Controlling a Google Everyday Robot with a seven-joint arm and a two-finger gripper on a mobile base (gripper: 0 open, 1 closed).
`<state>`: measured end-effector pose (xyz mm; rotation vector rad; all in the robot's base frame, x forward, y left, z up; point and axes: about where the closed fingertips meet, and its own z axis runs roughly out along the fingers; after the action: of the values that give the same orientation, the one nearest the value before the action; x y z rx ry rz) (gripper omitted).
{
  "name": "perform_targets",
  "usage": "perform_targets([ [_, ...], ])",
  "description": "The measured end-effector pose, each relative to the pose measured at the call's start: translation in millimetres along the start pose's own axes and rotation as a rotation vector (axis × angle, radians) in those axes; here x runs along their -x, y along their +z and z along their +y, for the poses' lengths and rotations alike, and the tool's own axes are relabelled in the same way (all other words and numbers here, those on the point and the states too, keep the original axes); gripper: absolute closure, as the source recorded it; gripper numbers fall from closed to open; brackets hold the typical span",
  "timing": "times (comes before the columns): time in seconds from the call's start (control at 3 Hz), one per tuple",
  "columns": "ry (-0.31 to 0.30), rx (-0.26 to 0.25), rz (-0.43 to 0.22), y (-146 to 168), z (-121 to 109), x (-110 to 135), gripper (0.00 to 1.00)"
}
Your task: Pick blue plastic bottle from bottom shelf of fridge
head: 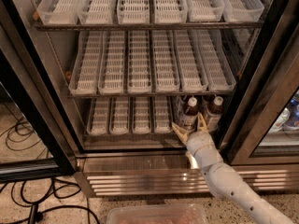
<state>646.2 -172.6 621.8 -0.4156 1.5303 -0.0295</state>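
Gripper (pixel 188 121) spread, blue plastic bottle (pixel 189 108) between fingers

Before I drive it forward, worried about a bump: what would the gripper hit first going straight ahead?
Most likely the blue plastic bottle; the gripper, open, points at it from the bottom shelf's front edge. Depth is uncertain.

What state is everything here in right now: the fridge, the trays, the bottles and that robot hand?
fridge: door open.
trays: empty.
blue plastic bottle: upright, capped, on the bottom shelf, not gripped.
second bottle: upright, capped, beside it.
hand: open, fingers either side of the blue plastic bottle's base.
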Motion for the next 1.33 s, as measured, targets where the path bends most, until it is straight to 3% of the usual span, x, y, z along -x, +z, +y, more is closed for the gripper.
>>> perform_targets([
  [0.33,0.015,-0.015,-0.008,16,2,-5,0.35],
  [1.33,0.032,-0.028,-0.019,27,5,-5,1.00],
])
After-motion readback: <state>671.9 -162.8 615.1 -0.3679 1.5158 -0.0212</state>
